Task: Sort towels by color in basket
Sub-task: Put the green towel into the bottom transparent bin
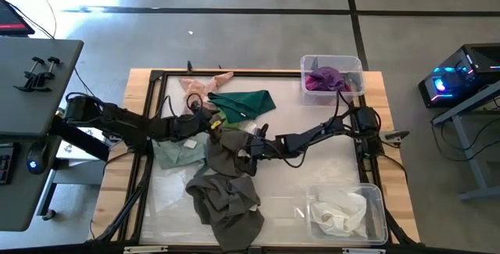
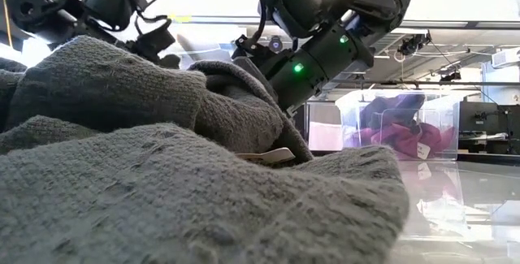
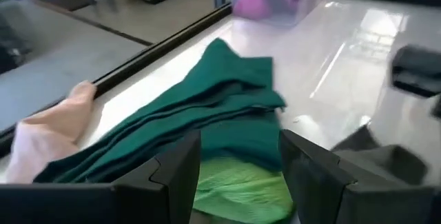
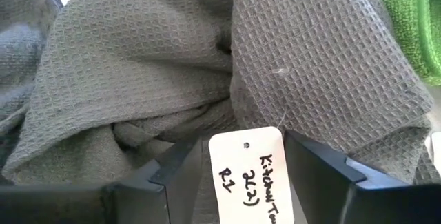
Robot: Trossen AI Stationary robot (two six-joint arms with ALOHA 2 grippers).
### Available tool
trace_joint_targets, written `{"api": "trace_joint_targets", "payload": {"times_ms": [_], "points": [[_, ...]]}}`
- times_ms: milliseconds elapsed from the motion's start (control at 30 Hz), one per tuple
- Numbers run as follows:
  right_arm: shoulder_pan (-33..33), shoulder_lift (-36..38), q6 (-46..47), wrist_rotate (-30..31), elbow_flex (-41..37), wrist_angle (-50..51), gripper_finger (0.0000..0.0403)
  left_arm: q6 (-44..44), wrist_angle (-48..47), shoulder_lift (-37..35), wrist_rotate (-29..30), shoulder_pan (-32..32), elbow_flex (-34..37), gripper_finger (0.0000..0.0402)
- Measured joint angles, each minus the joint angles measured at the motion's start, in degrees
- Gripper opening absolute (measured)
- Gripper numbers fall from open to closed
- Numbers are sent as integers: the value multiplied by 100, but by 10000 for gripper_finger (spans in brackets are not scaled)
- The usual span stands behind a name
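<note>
Dark grey towels (image 1: 226, 184) lie heaped at the table's near middle and fill the low view (image 2: 162, 175). My right gripper (image 1: 248, 146) is open at the heap's far end, its fingers on either side of a grey fold with a white tag (image 4: 249, 172). My left gripper (image 1: 209, 119) is open over a lime green towel (image 3: 238, 189), which lies partly under a dark green towel (image 1: 246, 101). A peach-pink towel (image 1: 205, 84) lies at the far edge. A pale mint towel (image 1: 176, 154) lies under the left arm. My left gripper comes level from the table's left with the lime green towel's edge (image 3: 234, 179) between its open fingers; I cannot tell whether they touch it. My right gripper slants down from the right with the tagged grey fold (image 4: 207, 124) between its open fingers; I cannot tell whether they touch it.
A clear bin (image 1: 332, 78) with magenta towels stands at the far right corner and shows in the low view (image 2: 398, 126). A second clear bin (image 1: 348, 211) with white towels stands at the near right. A black frame (image 1: 156, 78) runs round the table.
</note>
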State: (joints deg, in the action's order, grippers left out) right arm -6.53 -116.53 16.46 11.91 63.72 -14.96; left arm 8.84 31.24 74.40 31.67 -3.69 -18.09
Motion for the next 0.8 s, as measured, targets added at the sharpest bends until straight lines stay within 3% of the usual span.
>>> {"api": "trace_joint_targets", "payload": {"times_ms": [233,400,533,633,800], "points": [[18,0,-7,0,0,-2,199,151,2,658,-791,-237,0,184],[16,0,-1,-1,0,0,199,132,137,1222,-687,-217,0,181],[16,0,-1,-1,0,-2,199,-188,777,1663,-613,-217,-4,167],[16,0,11,76,-1,-5,199,-347,1110,1942,-609,-217,-74,142],[-138,7,-37,1076,-2,-11,199,-483,996,2094,-665,-56,-299,49]]}}
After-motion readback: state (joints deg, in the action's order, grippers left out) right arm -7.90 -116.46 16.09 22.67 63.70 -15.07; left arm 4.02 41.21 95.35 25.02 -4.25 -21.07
